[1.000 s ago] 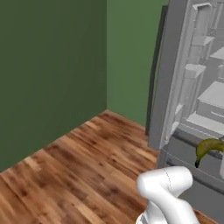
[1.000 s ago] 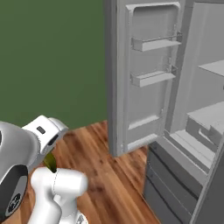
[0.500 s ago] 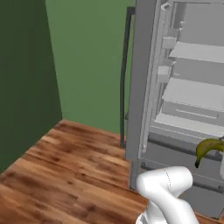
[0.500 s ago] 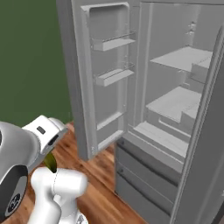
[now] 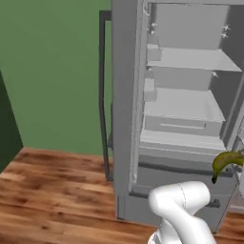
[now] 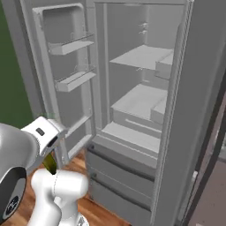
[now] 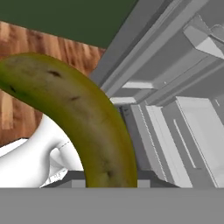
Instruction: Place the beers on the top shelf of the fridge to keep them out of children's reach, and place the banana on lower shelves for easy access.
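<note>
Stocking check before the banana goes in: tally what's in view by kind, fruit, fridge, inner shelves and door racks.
Banana: 1
Fridge: 1
Inner shelves: 3
Door racks: 2
Total: 7

A home kitchen, rendered rather than filmed. A tall grey fridge (image 5: 126, 119) stands open, its pale interior showing flat shelves (image 6: 141, 56) and narrow door racks (image 6: 70, 46). The floor (image 5: 52, 190) is warm brown wood planks, and the wall (image 5: 52, 71) beside the fridge is painted plain green.
</note>
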Controlling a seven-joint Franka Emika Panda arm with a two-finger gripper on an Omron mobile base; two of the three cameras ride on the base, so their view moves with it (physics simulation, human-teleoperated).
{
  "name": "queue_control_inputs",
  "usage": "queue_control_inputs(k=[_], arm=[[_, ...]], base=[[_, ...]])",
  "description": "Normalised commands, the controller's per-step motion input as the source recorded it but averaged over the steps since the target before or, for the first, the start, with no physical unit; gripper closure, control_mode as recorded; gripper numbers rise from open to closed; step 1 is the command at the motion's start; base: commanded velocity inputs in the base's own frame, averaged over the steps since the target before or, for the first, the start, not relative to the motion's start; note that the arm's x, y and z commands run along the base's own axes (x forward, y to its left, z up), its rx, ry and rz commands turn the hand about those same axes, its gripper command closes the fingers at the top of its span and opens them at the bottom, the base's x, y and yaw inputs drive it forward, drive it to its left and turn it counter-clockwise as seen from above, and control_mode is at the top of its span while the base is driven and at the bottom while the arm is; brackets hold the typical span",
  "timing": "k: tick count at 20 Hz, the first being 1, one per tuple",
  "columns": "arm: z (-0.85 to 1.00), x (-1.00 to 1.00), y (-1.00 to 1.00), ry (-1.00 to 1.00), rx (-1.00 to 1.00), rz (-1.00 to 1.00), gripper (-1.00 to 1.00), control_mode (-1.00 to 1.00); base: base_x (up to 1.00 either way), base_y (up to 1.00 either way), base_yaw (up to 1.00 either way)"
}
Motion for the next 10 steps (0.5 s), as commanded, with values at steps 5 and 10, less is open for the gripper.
queue_control_inputs(k=[5, 10], arm=[[0.00, 0.00, 0.00, 0.00, 0.00, 0.00, 1.00, 1.00], [0.00, 0.00, 0.00, 0.00, 0.00, 0.00, 1.00, 1.00]], base=[[0.49, 0.11, -0.37], [0.45, 0.14, -0.26]])
